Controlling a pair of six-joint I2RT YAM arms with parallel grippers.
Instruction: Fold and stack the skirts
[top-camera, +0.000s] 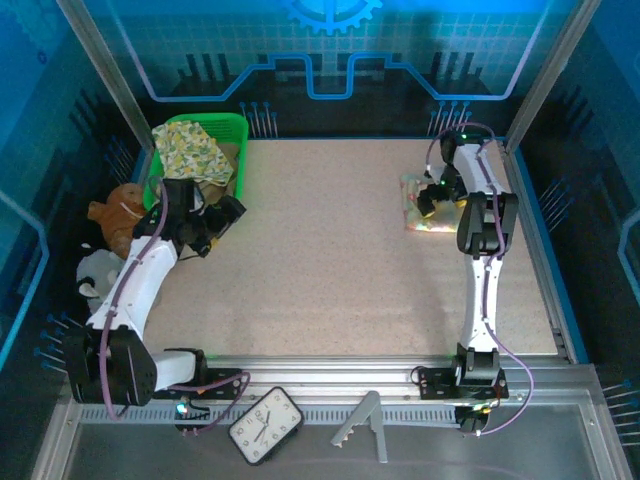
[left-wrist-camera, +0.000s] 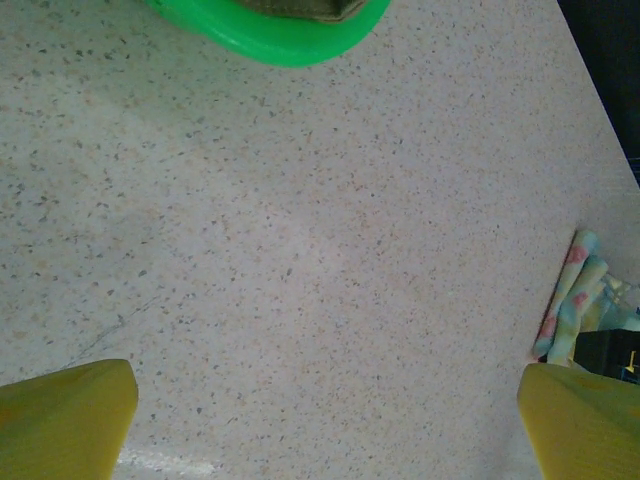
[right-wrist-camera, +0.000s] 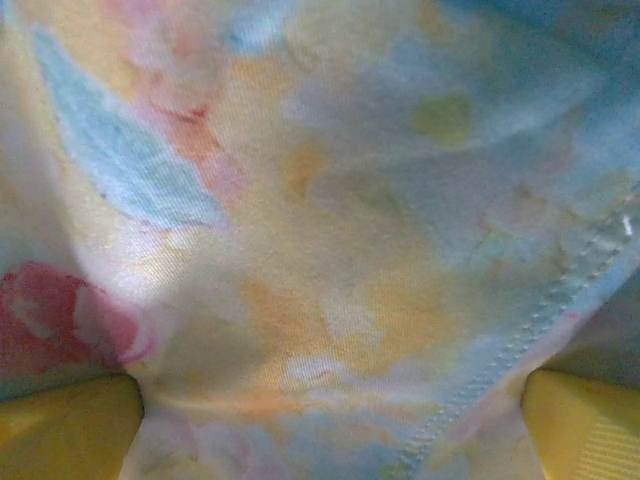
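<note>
A folded pastel patchwork skirt (top-camera: 422, 214) lies on the table at the far right. My right gripper (top-camera: 431, 199) is down on it. In the right wrist view this skirt (right-wrist-camera: 320, 200) lies right under the camera, and the open gripper (right-wrist-camera: 330, 405) has its yellow fingertips (right-wrist-camera: 70, 430) spread wide with cloth between them. A yellow-green floral skirt (top-camera: 189, 148) tops the pile in the green basket (top-camera: 238, 130). My left gripper (top-camera: 222, 222) hovers open just in front of the basket, above bare table (left-wrist-camera: 325, 400). The pastel skirt's edge (left-wrist-camera: 578, 290) lies far off.
A brown plush toy (top-camera: 118, 214) and a white one (top-camera: 93, 272) lie left of the table beside the left arm. The basket rim (left-wrist-camera: 280, 42) holds an olive cloth (left-wrist-camera: 300, 8). A clock (top-camera: 265, 424) and grey stand (top-camera: 362, 424) sit at the near rail.
</note>
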